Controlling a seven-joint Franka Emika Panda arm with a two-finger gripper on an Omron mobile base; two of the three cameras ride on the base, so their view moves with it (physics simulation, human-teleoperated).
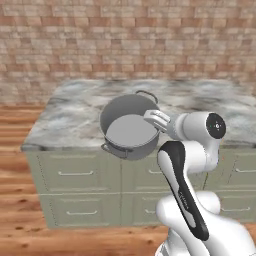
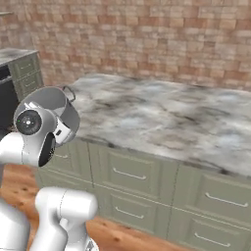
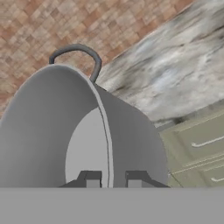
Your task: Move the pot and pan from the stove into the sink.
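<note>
The grey metal pot hangs in the air in front of the marble counter, roughly upright so that its open mouth faces up. My gripper is shut on the pot's rim. In the hand view the gripper has one fingertip inside the pot wall and one outside. The far loop handle points away from the hand. In the right base view the pot shows behind my arm's wrist and hand. The pan, the stove and the sink are out of view.
A marble counter over green drawer fronts runs across the scene below a brick wall. A wooden floor lies to the left. A dark appliance front stands at the right base view's left edge.
</note>
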